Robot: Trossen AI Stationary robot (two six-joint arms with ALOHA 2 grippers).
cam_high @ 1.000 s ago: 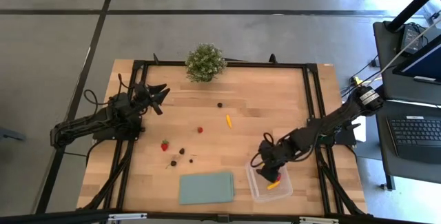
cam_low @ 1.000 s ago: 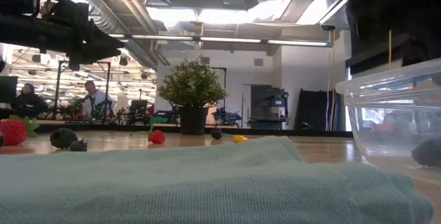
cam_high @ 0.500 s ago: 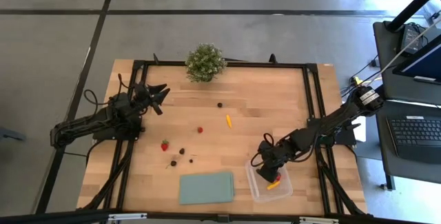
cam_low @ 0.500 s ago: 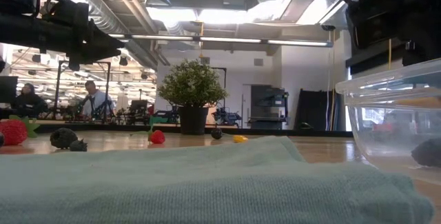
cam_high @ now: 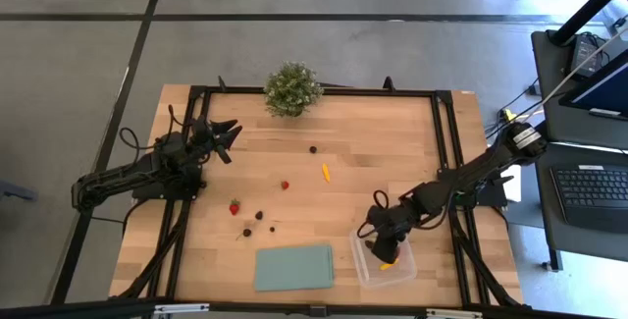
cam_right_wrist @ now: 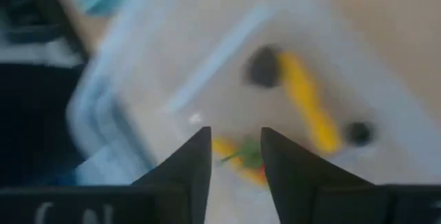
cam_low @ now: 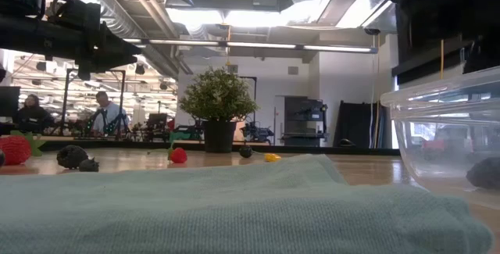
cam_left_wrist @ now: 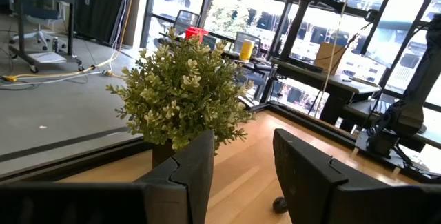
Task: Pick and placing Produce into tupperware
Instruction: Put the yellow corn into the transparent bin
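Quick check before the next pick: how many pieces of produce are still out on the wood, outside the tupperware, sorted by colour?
Red strawberries: 2
Dark berries: 4
Yellow piece: 1
Total: 7

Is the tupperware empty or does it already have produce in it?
Not empty. The right wrist view shows the tupperware holding yellow pieces, dark berries and a strawberry.

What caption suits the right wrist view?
Right gripper open above the tupperware, which holds yellow pieces and dark berries.
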